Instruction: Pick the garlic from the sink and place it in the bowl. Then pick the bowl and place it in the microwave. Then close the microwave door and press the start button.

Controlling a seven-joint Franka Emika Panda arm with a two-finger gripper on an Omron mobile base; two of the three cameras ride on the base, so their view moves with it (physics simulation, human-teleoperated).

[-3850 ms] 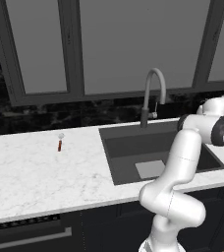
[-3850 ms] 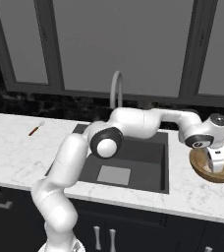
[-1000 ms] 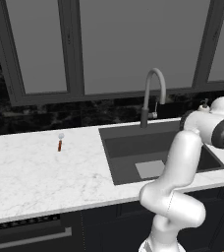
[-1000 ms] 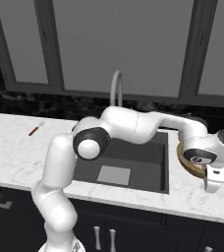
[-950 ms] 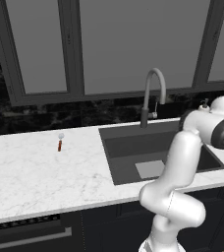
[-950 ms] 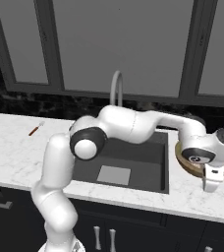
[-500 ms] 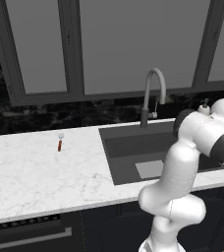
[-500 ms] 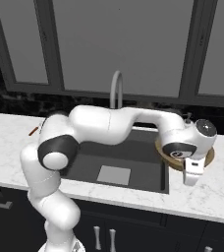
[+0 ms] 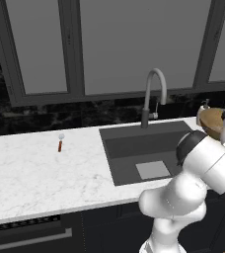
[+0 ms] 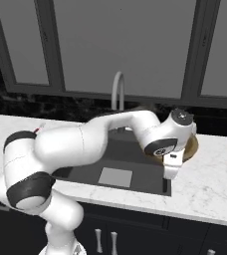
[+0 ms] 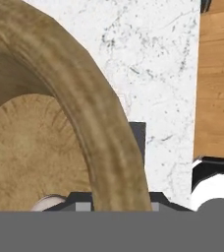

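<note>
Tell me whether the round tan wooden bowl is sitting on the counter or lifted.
Lifted. In the right base view the round tan wooden bowl hangs at the claw, over the dark grey sink's right edge, clear of the white marble counter.

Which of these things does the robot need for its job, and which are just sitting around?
For the job:
- bowl, its rim clamped between the jaws of the gripper
- pale lump inside it, likely the garlic
- sink

Just lying about:
- red-handled utensil on the counter
- faucet
- wooden floor
</note>
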